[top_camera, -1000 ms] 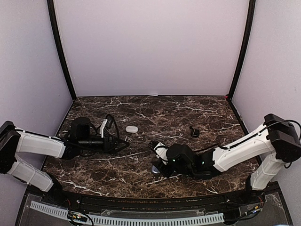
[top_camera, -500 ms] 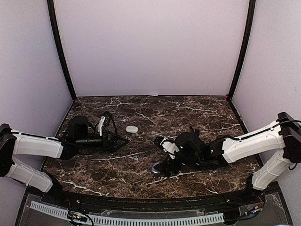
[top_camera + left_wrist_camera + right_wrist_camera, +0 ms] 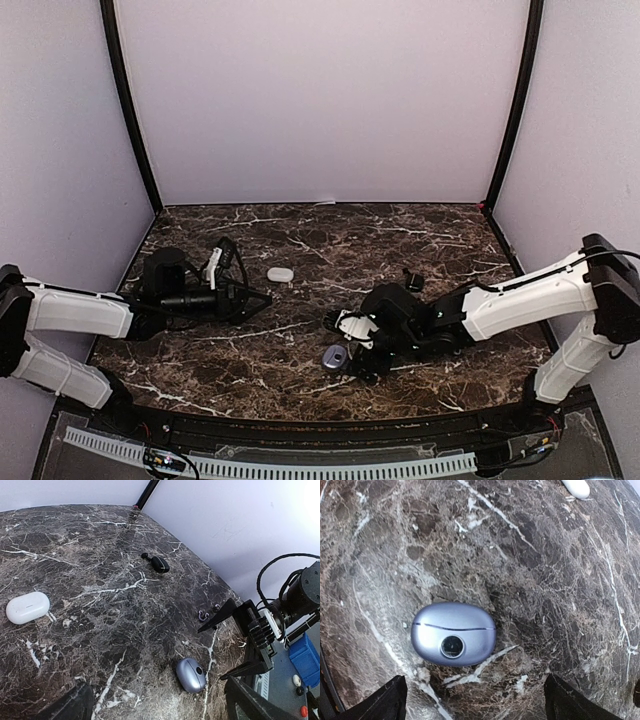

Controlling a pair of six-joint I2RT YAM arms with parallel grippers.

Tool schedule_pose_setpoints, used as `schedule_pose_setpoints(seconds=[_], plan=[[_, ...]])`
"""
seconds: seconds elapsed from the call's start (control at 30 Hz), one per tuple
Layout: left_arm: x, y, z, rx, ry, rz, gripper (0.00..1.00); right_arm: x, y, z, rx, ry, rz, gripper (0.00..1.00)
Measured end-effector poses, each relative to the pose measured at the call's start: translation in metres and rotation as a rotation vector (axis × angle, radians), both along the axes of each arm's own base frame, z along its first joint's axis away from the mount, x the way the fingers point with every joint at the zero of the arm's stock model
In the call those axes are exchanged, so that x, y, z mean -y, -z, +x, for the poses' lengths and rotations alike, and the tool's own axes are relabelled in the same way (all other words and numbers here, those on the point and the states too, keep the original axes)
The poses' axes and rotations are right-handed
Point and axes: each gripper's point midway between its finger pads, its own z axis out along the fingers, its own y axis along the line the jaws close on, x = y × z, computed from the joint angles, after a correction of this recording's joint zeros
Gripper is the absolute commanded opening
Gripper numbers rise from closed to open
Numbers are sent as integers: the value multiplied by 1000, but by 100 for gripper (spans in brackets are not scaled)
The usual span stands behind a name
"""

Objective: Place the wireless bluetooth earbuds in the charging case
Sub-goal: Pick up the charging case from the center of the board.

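Lying ahead of right gripper point(image 3: 472, 687): the purple charging case point(image 3: 453, 634), flat on the marble tabletop point(image 3: 300, 240), just beyond the fingertips and touching neither.
Case long axis: crosswise to the right gripper, running from one finger's side toward the other, a little nearer the finger at the left of the wrist view.
Case facing: lid shut. The seam line sits on the side away from the gripper, and the round dark button faces back toward it.
Right gripper state: jaws spread wide with nothing between them.
Left gripper point(image 3: 157, 690) state: jaws also spread wide and holding nothing, high over the tabletop.
White case point(image 3: 28, 607): ahead of the left gripper and off to its left, lid shut, long axis roughly crosswise to that gripper. It is well ahead of the right gripper.
Dark piece point(image 3: 160, 564): far ahead of the left gripper, an oval body with a thin stub pointing away and leftward. Whether it is a bud or a case cannot be told.
Purple case from left gripper: ahead and slightly right, close beside the right gripper's nearer jaw.
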Motion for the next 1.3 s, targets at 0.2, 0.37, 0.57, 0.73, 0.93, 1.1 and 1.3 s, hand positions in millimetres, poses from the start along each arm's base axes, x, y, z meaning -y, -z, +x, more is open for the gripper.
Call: schedule_pose_setpoints(seconds=[0.2, 0.37, 0.57, 0.73, 0.93, 1.1, 1.3], plan=[[-1, 1, 2, 2, -14, 5, 94, 10, 20, 3, 22, -12, -93, 95], [-2, 1, 4, 5, -25, 9, 94, 10, 34, 10, 36, 1, -136, 94], [-3, 2, 4, 5, -28, 11, 94, -6, 32, 22, 76, 8, -117, 94], [-3, 3, 4, 2, -29, 14, 94, -19, 31, 29, 101, -10, -109, 94], [-3, 4, 4, -1, -29, 17, 93, -32, 31, 33, 97, -42, -101, 90], [-3, 4, 4, -2, -28, 17, 93, -35, 34, 35, 27, -60, -84, 86], [-3, 5, 3, -6, -27, 19, 93, -30, 39, 35, -79, -74, -57, 81]])
